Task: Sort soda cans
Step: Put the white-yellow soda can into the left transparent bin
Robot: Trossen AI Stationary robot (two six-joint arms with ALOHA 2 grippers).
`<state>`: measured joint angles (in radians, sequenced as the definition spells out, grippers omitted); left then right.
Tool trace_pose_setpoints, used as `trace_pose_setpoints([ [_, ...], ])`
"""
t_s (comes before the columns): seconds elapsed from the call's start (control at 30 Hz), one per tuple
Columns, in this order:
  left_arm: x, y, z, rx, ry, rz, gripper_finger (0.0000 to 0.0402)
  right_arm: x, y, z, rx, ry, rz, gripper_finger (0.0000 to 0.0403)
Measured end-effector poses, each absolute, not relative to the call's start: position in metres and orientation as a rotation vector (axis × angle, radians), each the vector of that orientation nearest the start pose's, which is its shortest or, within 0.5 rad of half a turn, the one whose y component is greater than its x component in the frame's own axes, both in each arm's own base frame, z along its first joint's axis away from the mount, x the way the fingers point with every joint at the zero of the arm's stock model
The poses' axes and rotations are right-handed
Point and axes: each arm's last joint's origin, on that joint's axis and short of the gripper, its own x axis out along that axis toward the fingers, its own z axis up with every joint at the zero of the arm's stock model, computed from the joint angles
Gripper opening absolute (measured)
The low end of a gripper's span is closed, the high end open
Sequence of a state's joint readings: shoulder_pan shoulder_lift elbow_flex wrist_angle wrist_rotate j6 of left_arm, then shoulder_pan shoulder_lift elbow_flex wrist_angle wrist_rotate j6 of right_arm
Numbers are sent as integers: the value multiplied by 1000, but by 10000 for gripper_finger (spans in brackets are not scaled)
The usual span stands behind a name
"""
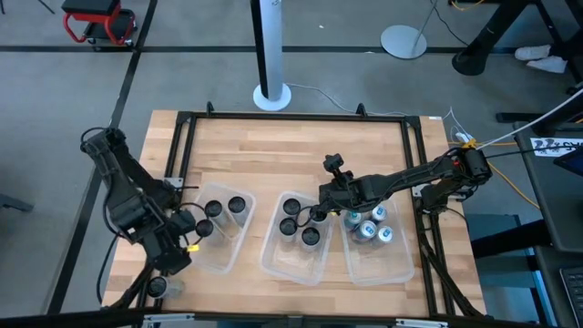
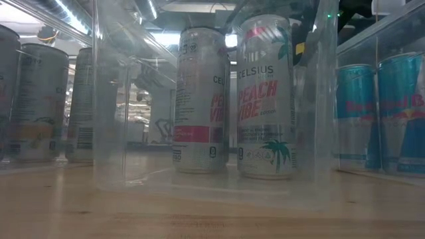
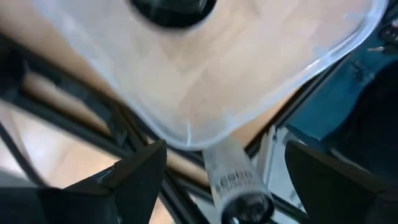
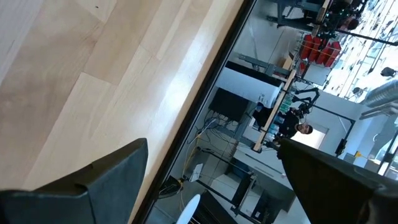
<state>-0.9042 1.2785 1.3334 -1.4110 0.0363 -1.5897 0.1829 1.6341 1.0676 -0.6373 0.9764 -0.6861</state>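
Your left gripper (image 1: 175, 260) hung open at the near left corner of the wooden table (image 1: 301, 150), over a lone pale soda can (image 3: 233, 177) standing just outside the left clear plastic bin (image 1: 223, 260). Your right gripper (image 1: 317, 214) stood open above the dark-topped cans (image 1: 301, 228) in the middle bin (image 1: 278, 264). Blue-and-silver cans (image 1: 369, 228) filled the right bin (image 1: 387, 269).

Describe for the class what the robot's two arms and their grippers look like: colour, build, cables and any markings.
Both arms are black and built of jointed segments. The left arm looks bulky, with dark cables looped near its base and a small yellow mark close to the left gripper. The right arm is slimmer; a white and a yellow cable run from its base. The right gripper has two broad, flat, matte dark fingers.
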Motion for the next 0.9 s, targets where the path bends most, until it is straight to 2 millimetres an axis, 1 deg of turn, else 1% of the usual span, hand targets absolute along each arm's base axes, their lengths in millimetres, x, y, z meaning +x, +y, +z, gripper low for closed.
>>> trace_pose_setpoints([
  [0.1,130,-163,335,-646,1417,310,318,305,32,208,-1264,1276,-325,364],
  [0.17,132,-165,335,-615,1397,266,325,305,32,208,-1264,1276,-325,364],
  [0.23,134,-167,333,-584,1386,258,336,305,32,208,-1264,1276,-325,364],
  [0.47,141,-175,320,-443,1434,267,387,305,32,208,-1265,1276,-326,364],
  [0.6,144,-175,318,-478,1509,261,398,305,32,208,-1265,1276,-326,364],
  [0.67,145,-176,319,-521,1556,223,397,305,32,208,-1265,1276,-326,364],
  [0.73,146,-182,322,-524,1536,137,395,305,32,208,-1265,1276,-326,364],
  [0.8,143,-187,325,-474,1523,58,396,305,32,208,-1265,1276,-326,364],
  [0.9,136,-194,326,-419,1539,-9,398,305,32,208,-1265,1275,-326,364],
])
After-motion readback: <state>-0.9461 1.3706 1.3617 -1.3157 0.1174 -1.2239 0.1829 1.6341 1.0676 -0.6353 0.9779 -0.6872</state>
